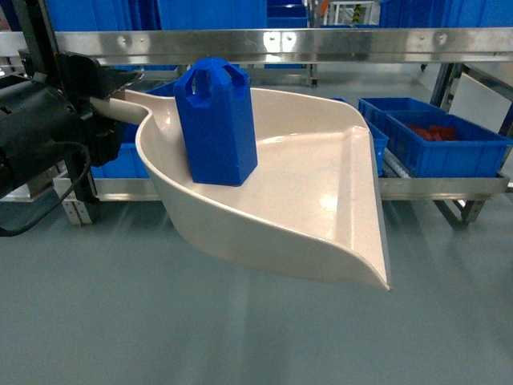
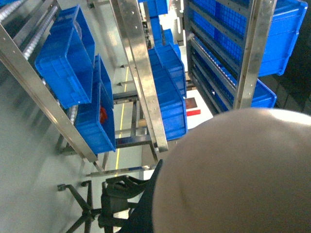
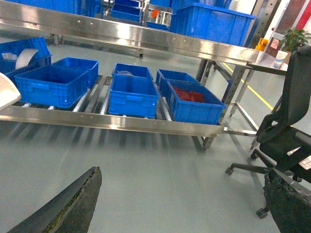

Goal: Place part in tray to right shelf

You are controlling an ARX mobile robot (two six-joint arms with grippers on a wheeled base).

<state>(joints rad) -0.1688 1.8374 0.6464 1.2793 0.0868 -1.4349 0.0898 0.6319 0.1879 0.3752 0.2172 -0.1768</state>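
The left gripper (image 1: 100, 108) is clenched on the tray's handle at nine o'clock in the head view, carrying the tray (image 1: 321, 208) in the air above the floor. The part (image 1: 215, 124) stands upright inside the tray, near the handle end. The step, as I judge it, is carrying the load to the shelf (image 1: 321, 40) at twelve o'clock: keep the tray level and move slowly, since the tall part could tip or slide toward the open lip at five o'clock. The right gripper (image 3: 184, 204) hangs released, jaws wide, holding nothing. Count: one part, one tray; the right wrist view shows about seven crates (image 3: 133, 94) on the roller level, plus one chair (image 3: 286, 131).
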